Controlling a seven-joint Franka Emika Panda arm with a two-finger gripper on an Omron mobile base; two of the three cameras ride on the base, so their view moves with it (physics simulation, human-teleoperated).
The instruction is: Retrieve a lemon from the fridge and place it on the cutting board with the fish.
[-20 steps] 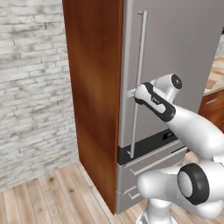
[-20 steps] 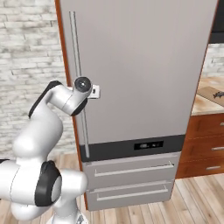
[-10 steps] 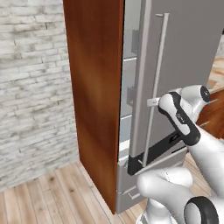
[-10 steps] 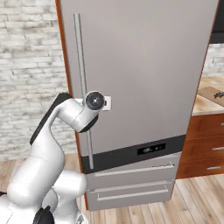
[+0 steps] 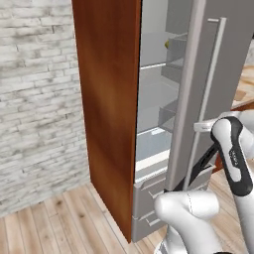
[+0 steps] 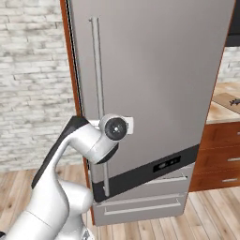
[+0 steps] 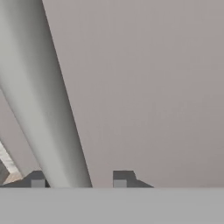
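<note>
- The fridge (image 5: 163, 124) stands partly open, its door (image 5: 218, 74) swung outward beside a brown wood panel (image 5: 111, 99).
- Pale shelves show inside; a small yellow spot, possibly the lemon (image 5: 167, 43), sits high up.
- The white arm (image 5: 230, 154) reaches the bar handle (image 5: 208, 94).

Left base view looks from left into open fridge (image 5: 163, 99). Right base view faces door front. Both share handle (image 6: 98, 93). Hand view very close on handle.

A pale brick wall (image 5: 34, 89) fills the left; light wood plank floor (image 5: 54, 223) lies near; brown wooden drawers (image 6: 220, 154) stand far right.
</note>
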